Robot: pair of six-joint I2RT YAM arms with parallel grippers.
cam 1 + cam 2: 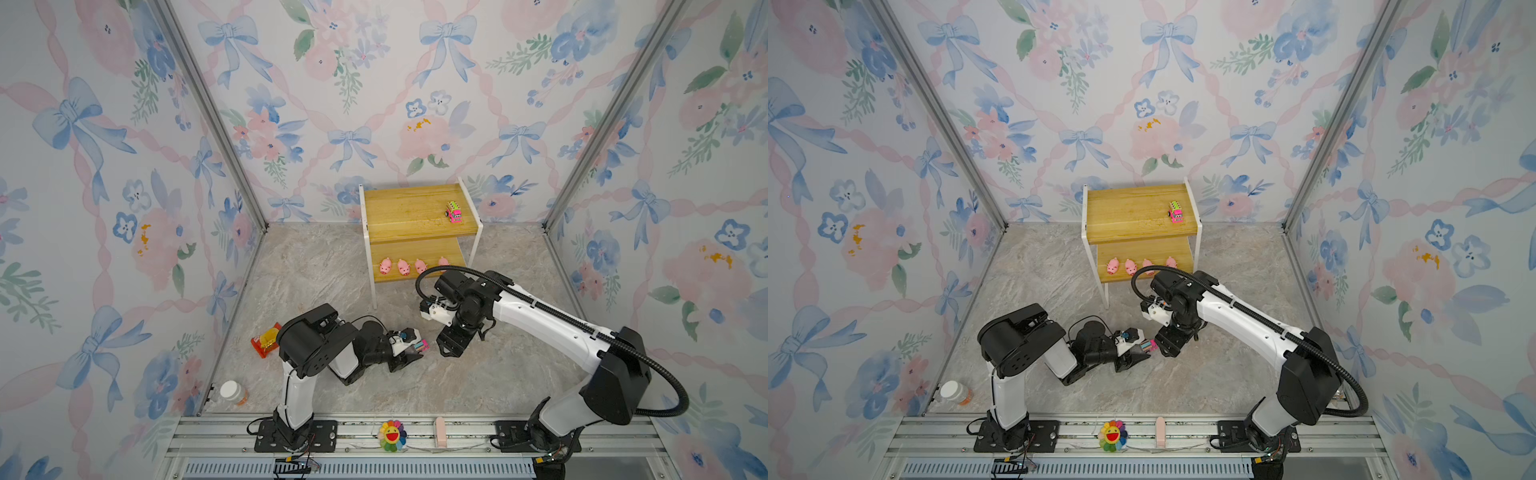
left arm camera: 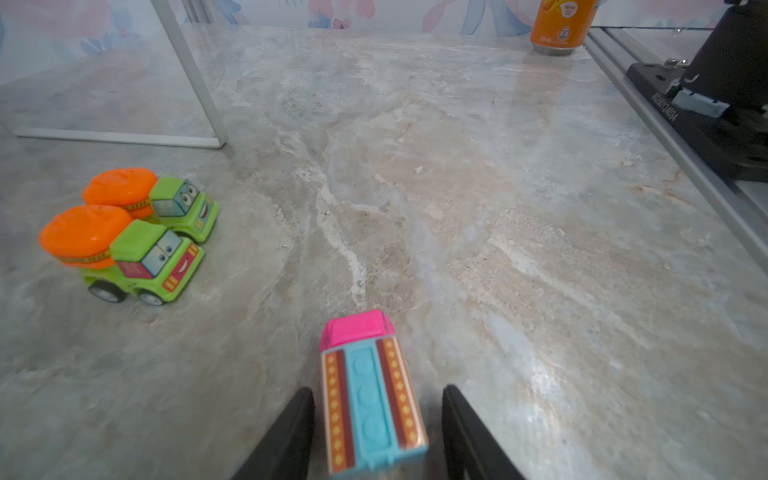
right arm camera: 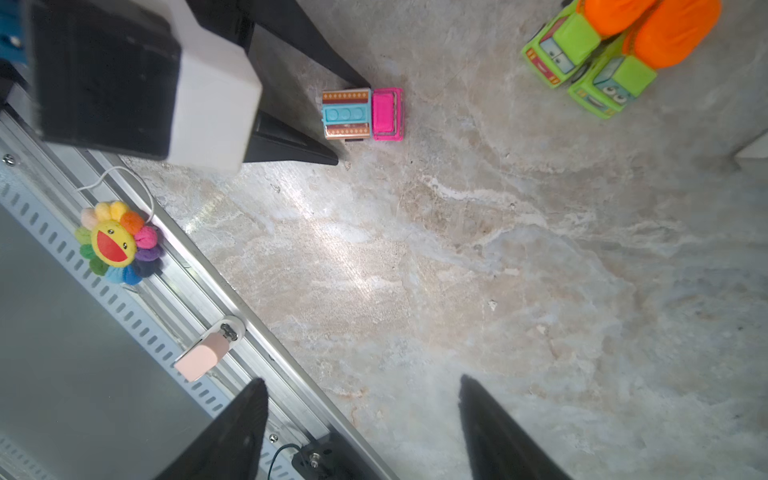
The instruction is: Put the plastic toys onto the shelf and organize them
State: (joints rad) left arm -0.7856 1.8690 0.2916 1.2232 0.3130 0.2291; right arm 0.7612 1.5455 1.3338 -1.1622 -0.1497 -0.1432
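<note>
Red snack packet [image 1: 265, 341]: laid by the left edge of the desk [image 1: 457, 395]. Left gripper [image 2: 377, 388]: jaws parted narrowly, set either side of a pink truck [image 3: 361, 114] standing mid-desk; no grip is seen. Two green trucks [image 2: 141, 257]: parked side by side, touching, near the shelf's front leg. Shelf [image 1: 407, 212]: placed at the far edge. Four pink pigs [image 1: 403, 267] are lined along its lower board, and a second pink truck [image 1: 454, 212] is kept at the upper board's front right corner. Right gripper [image 3: 361, 378]: spread wide, empty, above bare desk.
</note>
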